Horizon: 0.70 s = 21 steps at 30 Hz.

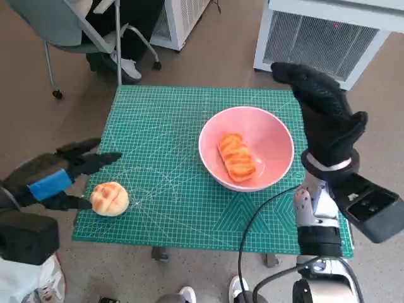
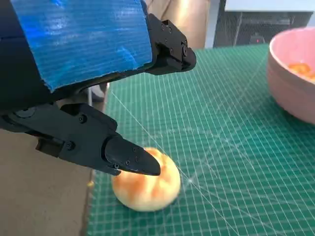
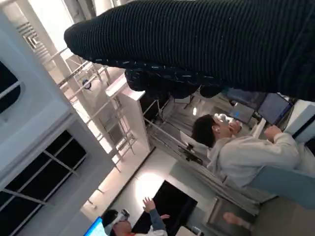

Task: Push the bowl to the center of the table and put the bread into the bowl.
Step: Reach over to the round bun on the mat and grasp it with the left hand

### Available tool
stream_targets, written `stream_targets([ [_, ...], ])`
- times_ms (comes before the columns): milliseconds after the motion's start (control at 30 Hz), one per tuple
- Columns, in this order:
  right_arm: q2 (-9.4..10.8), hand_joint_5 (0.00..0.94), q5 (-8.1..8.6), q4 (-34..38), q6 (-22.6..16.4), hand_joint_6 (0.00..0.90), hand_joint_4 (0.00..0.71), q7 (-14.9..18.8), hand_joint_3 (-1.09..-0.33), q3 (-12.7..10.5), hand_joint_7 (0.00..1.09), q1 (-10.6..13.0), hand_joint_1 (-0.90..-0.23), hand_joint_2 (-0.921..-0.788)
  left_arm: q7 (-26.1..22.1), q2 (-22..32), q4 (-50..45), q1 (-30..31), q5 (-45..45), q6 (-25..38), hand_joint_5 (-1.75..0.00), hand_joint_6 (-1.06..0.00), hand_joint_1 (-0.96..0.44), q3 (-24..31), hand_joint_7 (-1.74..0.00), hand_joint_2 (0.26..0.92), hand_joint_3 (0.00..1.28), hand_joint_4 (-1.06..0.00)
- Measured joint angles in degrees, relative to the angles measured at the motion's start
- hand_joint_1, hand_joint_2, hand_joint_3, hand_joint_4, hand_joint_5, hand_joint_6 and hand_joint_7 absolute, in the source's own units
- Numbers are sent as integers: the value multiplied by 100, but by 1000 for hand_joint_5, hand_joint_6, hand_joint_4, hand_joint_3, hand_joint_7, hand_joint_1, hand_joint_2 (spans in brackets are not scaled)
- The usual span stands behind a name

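Note:
A pink bowl (image 1: 268,142) stands right of the table's middle with an orange ridged bread (image 1: 237,156) lying inside it. A round golden bun (image 1: 110,199) sits on the green mat near the front left corner. My left hand (image 1: 63,177) hovers just beside the bun with its fingers apart, one black fingertip (image 2: 140,163) over the bun (image 2: 147,189), holding nothing. My right hand (image 1: 322,110), gloved, is raised with spread fingers at the bowl's right side, above the table's right edge. The bowl's rim (image 2: 280,73) shows in the left wrist view.
The green cutting mat (image 1: 170,126) covers the small table. A chair and a person's legs (image 1: 120,38) are behind the far left corner, white appliances (image 1: 328,35) behind the far right. Two people (image 3: 236,147) show in the right wrist view. Shoes (image 1: 186,295) sit at the front edge.

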Motion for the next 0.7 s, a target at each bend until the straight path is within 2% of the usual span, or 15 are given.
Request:
stream_targets([
  [400, 0, 450, 68, 55, -26, -1, -1, 126, -785, -34, 657, -44, -577, -921, -8, -360, 984, -476, 483, 175, -34, -423, -227, -885, -37, 816, 1, -330],
  [600, -1, 451, 65, 50, -35, -1, -1, 133, -792, -38, 651, -46, -567, -921, 47, -537, 1523, -748, 755, 196, -71, -536, -183, -1242, -86, 824, 4, -485],
  [700, -3, 450, 65, 45, -35, -1, -1, 132, -796, -42, 647, -46, -563, -921, 140, -618, 1764, -857, 887, 175, -124, -646, -141, -1368, -147, 836, 8, -606],
])
